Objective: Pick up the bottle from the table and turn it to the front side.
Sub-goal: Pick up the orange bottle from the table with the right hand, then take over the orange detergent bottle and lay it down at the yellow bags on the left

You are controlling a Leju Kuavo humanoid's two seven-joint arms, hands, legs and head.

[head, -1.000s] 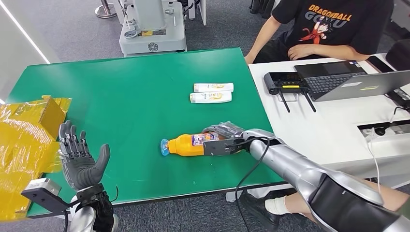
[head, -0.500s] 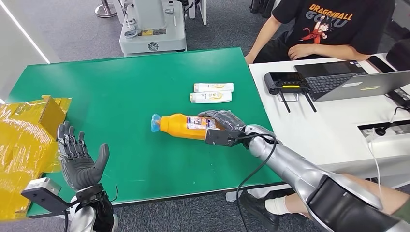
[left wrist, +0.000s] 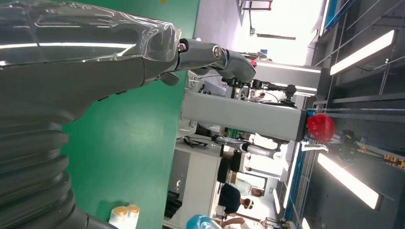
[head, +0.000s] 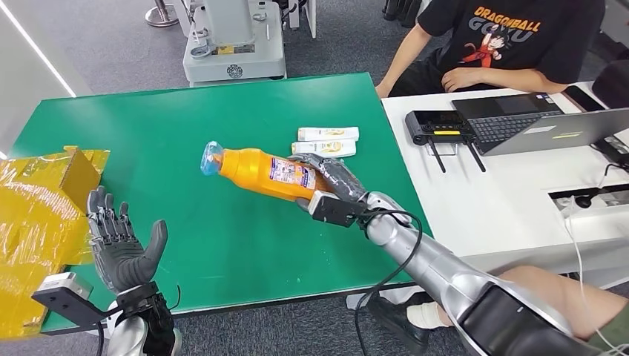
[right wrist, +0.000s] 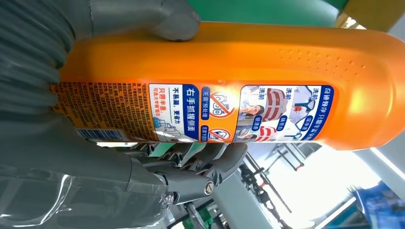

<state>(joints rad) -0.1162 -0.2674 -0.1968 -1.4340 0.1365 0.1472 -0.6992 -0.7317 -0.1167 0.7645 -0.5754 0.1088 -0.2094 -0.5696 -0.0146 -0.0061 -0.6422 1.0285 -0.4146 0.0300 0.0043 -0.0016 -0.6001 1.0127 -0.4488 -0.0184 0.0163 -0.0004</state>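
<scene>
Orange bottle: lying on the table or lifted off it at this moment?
Lifted. The right hand grips the orange bottle at its base end, holding it tilted above the green table, blue cap end raised.

Tubes: two small white tubes lie side by side on the green table.
Left edge: cardboard box covered in shiny yellow tape.
White desk: grey laptop, seated person.

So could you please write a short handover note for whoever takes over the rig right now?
Right hand grips the orange bottle by its base end, off the green table, cap pointing toward the robot's left and slightly up. Left hand is open and empty near the table's near-left corner.
Done: bottle picked up.
Left: the right wrist view shows the instruction-and-barcode label, so turning it to the front side looks unfinished.
</scene>
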